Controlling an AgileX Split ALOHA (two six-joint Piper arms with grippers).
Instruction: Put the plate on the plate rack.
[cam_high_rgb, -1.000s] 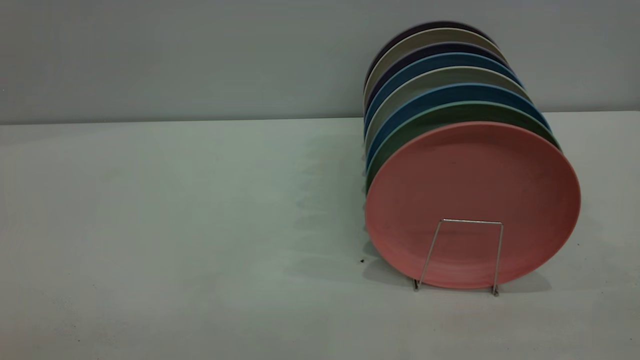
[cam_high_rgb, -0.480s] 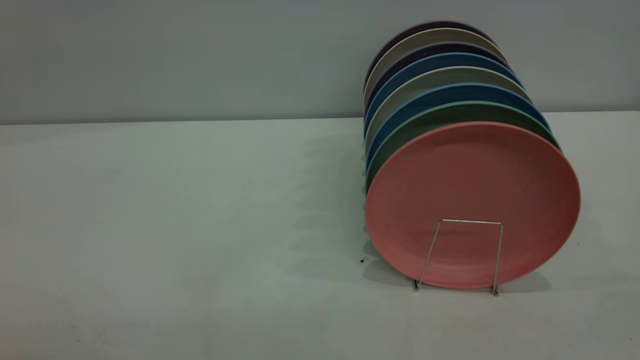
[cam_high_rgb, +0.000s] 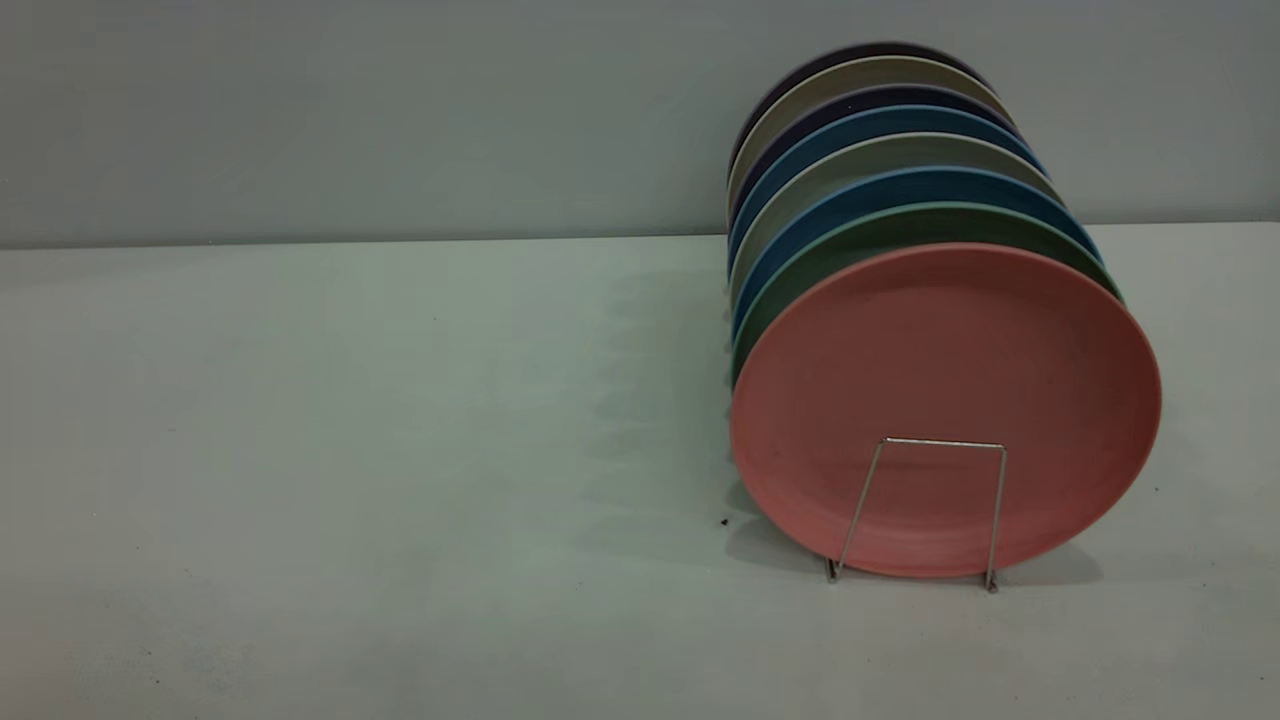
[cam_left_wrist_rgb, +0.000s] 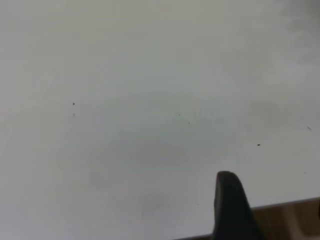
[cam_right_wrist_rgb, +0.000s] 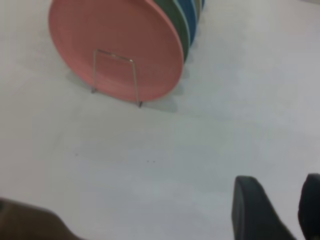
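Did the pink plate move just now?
No. The plate sits behind the same rack loop, its rim matching the green plate as before.

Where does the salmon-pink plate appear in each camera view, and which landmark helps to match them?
Exterior view: the pink plate stands at the right, foremost in the row.
Left wrist view: not in it.
Right wrist view: the plate is at the upper left.
Shared landmark: the wire loop of the plate rack before it.
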